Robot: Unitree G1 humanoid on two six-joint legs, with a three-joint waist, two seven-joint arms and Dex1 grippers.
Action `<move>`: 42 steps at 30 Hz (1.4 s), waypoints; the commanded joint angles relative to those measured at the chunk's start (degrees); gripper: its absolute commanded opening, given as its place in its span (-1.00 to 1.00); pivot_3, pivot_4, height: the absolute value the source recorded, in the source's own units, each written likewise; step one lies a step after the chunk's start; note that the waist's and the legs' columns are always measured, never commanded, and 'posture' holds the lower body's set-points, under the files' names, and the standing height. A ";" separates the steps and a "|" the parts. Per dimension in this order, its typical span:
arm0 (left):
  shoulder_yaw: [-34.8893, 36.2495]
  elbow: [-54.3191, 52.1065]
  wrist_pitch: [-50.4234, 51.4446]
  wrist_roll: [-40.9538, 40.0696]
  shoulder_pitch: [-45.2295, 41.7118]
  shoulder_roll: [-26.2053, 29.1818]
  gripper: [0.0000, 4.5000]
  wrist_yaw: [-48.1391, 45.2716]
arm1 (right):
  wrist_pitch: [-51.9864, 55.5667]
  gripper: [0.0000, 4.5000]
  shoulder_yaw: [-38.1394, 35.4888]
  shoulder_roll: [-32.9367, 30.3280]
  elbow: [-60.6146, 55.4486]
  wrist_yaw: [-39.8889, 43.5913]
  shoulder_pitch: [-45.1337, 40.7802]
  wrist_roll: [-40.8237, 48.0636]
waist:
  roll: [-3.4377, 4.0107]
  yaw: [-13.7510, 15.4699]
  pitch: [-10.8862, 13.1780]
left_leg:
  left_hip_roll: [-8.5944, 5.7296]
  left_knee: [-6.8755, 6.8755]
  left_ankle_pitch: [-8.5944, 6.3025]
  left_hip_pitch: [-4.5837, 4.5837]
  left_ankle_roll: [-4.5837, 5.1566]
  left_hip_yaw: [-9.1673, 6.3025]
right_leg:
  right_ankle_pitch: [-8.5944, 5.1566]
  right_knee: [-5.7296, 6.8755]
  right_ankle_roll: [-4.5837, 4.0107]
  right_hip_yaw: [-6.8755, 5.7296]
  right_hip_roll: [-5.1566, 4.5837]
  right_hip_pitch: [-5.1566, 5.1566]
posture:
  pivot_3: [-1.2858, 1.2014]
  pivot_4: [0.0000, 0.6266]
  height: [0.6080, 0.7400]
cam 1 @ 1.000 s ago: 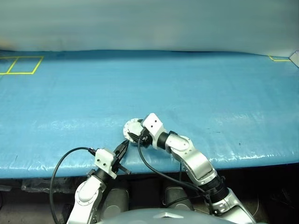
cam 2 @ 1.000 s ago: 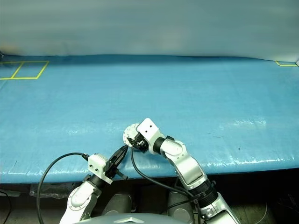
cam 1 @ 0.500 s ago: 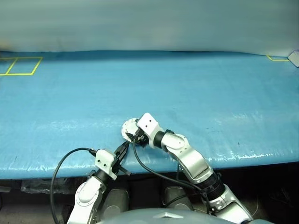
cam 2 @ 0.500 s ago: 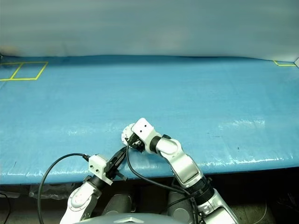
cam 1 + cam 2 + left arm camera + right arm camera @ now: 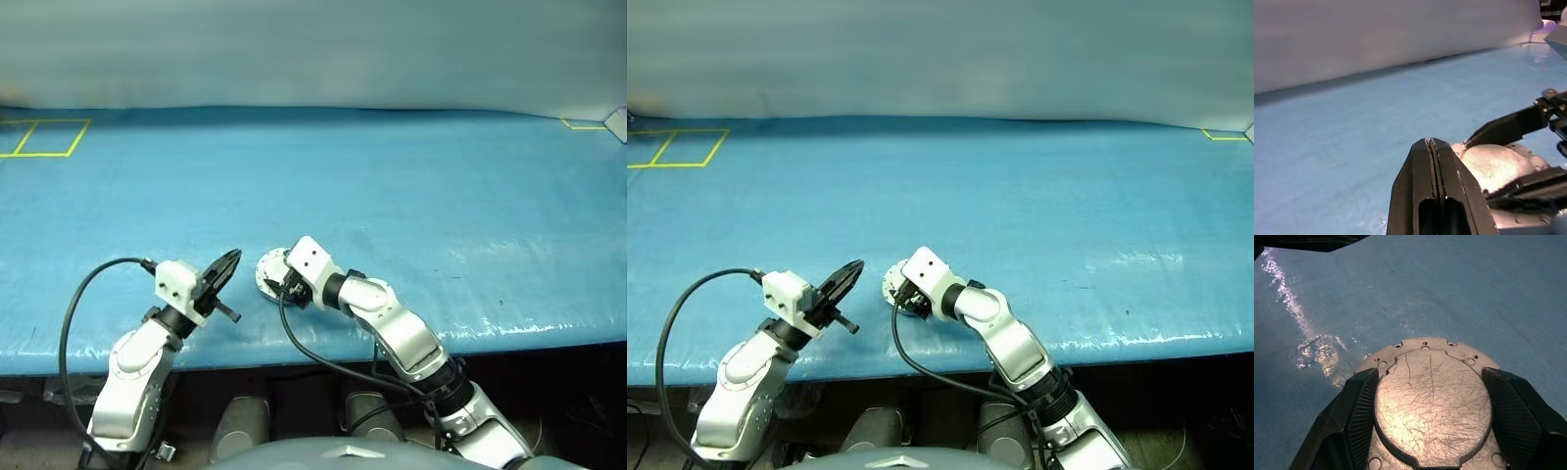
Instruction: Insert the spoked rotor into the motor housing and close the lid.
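The lid point(image 5: 1432, 401), a scratched silvery disc with a notched edge and a raised flat centre, lies on the blue table point(image 5: 411, 176) near its front edge, also seen from the head point(image 5: 267, 266). My right gripper point(image 5: 1430, 377) is shut on it, one black finger point(image 5: 1354, 406) against each side of the raised centre. To the left of it, raised off the table, my left gripper point(image 5: 233, 257) is shut with nothing in it and points toward the lid point(image 5: 1493, 164). The spoked rotor and the motor housing are hidden.
The blue sheet reaches back to a pale wall. Yellow tape squares point(image 5: 39, 137) mark the far left corner, and a yellow tape corner point(image 5: 583, 124) marks the far right. The table's front edge point(image 5: 294, 348) runs just behind both wrists.
My left gripper, still shut, has lifted and swung to the left, away from the lid. The right gripper has kept its hold in place.
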 commanded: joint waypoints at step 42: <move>-8.24 7.97 37.34 -2.30 -17.92 5.30 -1.00 -9.22 | 2.63 0.50 -2.03 -0.64 0.93 -0.49 1.88 0.40 | -0.12 0.51 -0.10 | -0.01 -0.36 0.09 0.50 -0.13 -0.02 | -0.05 -0.03 -0.08 0.05 -0.03 0.16 | 0.03 -0.52 1.00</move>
